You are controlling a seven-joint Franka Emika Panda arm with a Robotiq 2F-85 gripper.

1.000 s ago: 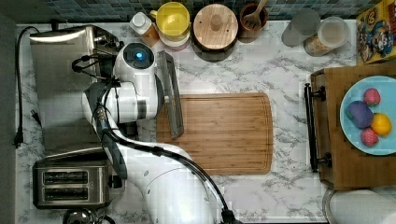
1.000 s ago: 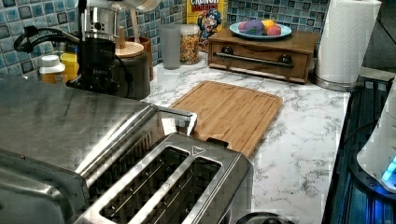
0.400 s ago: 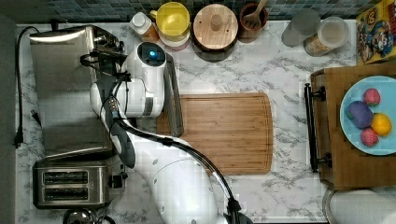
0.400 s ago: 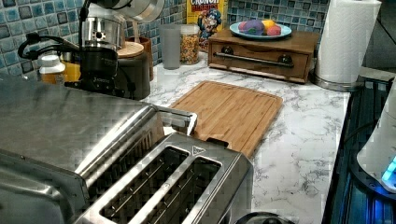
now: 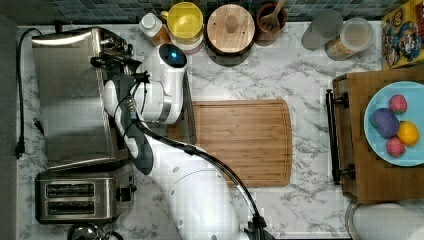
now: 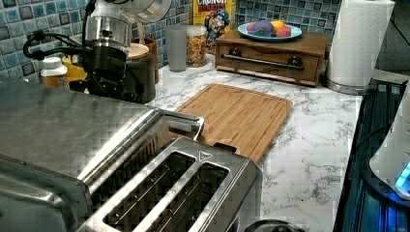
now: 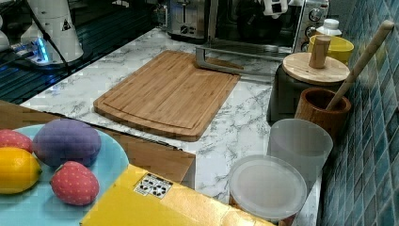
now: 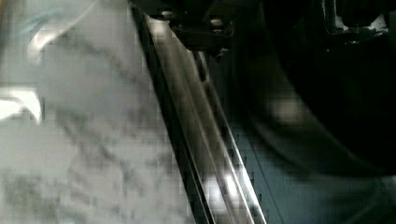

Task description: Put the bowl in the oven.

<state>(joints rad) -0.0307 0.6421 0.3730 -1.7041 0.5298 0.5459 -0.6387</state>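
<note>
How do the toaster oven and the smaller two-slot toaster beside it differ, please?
The oven is the larger box, with a flat closed top; the toaster is smaller, with two open slots on top. The oven has a front door, folded down over the counter toward the cutting board; the toaster has no door. The arm reaches over the oven's front, not the toaster's. Both are brushed steel.

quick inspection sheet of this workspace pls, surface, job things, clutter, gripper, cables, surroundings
surface: marble counter with a bamboo cutting board.
job's things: oven has its door dropped open; a dark round shape in the wrist view may be the bowl.
clutter: toaster, wooden-lidded canister, yellow mug, fruit plate, cereal box.
gripper: partly open.
cables: black cord beside the oven.
surroundings: blue tile backsplash.
</note>
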